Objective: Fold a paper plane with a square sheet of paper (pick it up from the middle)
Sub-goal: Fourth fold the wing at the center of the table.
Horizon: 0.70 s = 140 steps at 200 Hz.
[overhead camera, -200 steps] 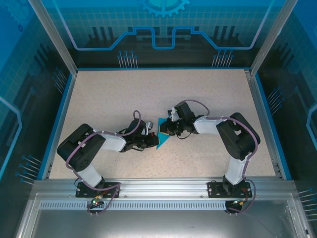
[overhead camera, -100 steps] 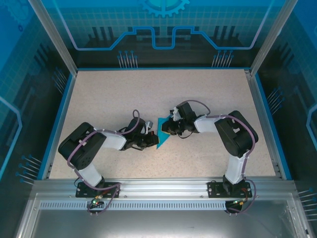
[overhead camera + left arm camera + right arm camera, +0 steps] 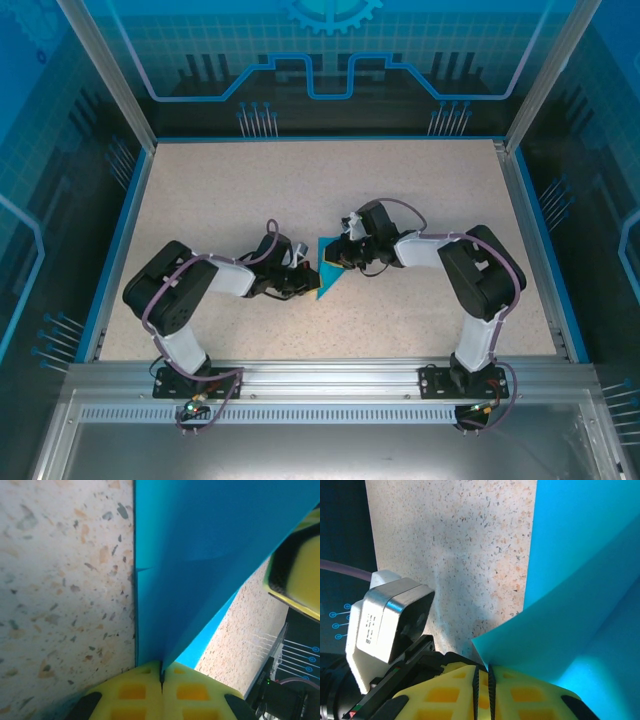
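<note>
Pads first: your left gripper (image 3: 161,674) has its yellow fingers pressed together on the near edge of the thin teal-blue sheet of paper (image 3: 200,555). Your right gripper (image 3: 483,672) is slightly open near the corner of a raised flap. Out from there, the paper sits mid-table between both wrists on the speckled beige tabletop (image 3: 220,200), partly lifted, one crease showing. You're mid-fold, I'd say, with plenty of folding left. Next you'll need to lay that flap over squarely and press the crease without tearing. Overhead, the arms cover much of the sheet, so its outline is hard to read.
</note>
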Each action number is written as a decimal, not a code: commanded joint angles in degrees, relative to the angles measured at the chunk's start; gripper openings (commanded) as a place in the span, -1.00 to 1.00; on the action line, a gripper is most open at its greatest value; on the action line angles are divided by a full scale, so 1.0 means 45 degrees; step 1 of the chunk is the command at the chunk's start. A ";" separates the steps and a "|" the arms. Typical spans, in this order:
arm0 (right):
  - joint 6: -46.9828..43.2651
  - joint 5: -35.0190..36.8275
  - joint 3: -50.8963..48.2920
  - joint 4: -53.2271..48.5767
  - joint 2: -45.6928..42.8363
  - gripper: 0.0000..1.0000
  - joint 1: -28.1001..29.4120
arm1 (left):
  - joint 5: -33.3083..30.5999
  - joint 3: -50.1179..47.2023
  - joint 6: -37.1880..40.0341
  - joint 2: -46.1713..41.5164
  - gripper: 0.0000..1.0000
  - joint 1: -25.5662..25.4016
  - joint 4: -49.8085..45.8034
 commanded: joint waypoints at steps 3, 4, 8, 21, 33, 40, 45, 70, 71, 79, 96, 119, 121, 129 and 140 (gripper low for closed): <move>0.0014 -0.0469 0.0254 0.0341 0.0337 -0.69 0.0124 | -0.0060 0.0082 -0.0132 0.0660 -0.95 0.0099 -0.0520; 0.0014 -0.0479 0.0262 0.0341 0.0354 -0.69 0.0125 | -0.0082 0.0087 -0.0134 0.0661 -0.95 0.0097 -0.0537; 0.0031 -0.0499 0.0301 0.0358 0.0422 -0.69 0.0124 | -0.0110 0.0075 -0.0160 0.0643 -0.95 0.0110 -0.0551; 0.0110 -0.0544 0.0465 0.0380 0.0714 -0.69 0.0123 | -0.0159 0.0073 -0.0157 0.0645 -0.95 0.0112 -0.0560; 0.0197 -0.0454 0.0532 0.0445 0.0917 -0.69 0.0114 | -0.0174 0.0054 -0.0179 0.0661 -0.94 0.0117 -0.0556; 0.0190 -0.0405 0.0560 0.0477 0.1020 -0.69 0.0106 | -0.0187 0.0034 -0.0177 0.0659 -0.94 0.0127 -0.0571; 0.0190 -0.0368 0.0613 0.0460 0.1094 -0.69 0.0107 | -0.0193 0.0032 -0.0182 0.0652 -0.93 0.0130 -0.0578; 0.0095 -0.0271 0.0838 0.0358 0.1433 -0.69 0.0083 | -0.0298 -0.0045 -0.0136 0.0583 -0.90 0.0117 -0.0557; 0.0093 -0.0263 0.0857 0.0349 0.1439 -0.69 0.0085 | -0.0299 -0.0045 -0.0136 0.0583 -0.90 0.0116 -0.0566; 0.0092 -0.0198 0.0910 0.0258 0.1537 -0.69 0.0085 | -0.0336 -0.0081 -0.0135 0.0512 -0.89 0.0114 -0.0574; 0.0112 -0.0166 0.0898 0.0321 0.1707 -0.69 0.0063 | -0.0436 -0.0125 -0.0044 0.0383 -0.82 0.0115 -0.0664; 0.0174 -0.0135 0.0819 0.0456 0.1862 -0.69 0.0049 | -0.0629 -0.0191 0.0098 0.0009 -0.74 0.0115 -0.0839; 0.0176 -0.0133 0.0832 0.0457 0.1881 -0.69 0.0048 | -0.0640 -0.0198 0.0104 -0.0024 -0.73 0.0119 -0.0845; 0.0191 -0.0146 0.0836 0.0458 0.1917 -0.70 0.0044 | -0.0731 -0.0220 0.0171 -0.0171 -0.71 0.0129 -0.0913; 0.0190 -0.0138 0.0790 0.0486 0.1994 -0.70 0.0033 | -0.0839 -0.0273 0.0216 -0.0357 -0.71 0.0131 -0.0966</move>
